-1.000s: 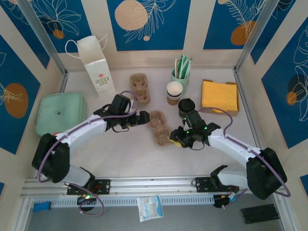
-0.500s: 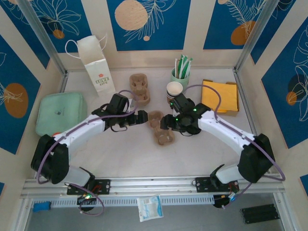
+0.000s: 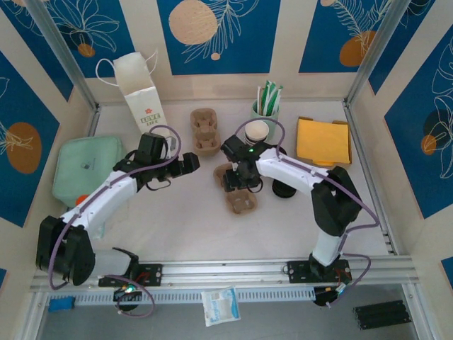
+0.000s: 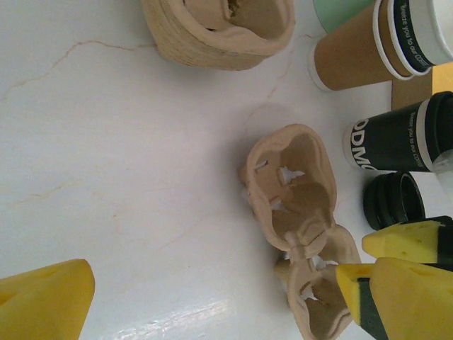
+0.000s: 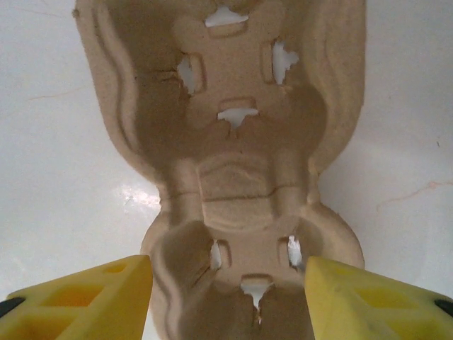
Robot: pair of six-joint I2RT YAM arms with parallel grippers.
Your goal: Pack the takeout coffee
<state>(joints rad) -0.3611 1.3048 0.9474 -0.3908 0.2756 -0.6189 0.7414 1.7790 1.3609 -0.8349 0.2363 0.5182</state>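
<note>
Right gripper: fingers parted, empty, poised astride one end well of the tan moulded-pulp two-cup carrier. Left gripper: fully spread, holding nothing, at 9 o'clock of the carrier. Small paper cup with round black plastic lid: dark side, white lettering, standing on the table at 2 o'clock of the carrier, partly behind the right arm. White marbled tabletop. Cream walls with blue leaf-print panels.
</note>
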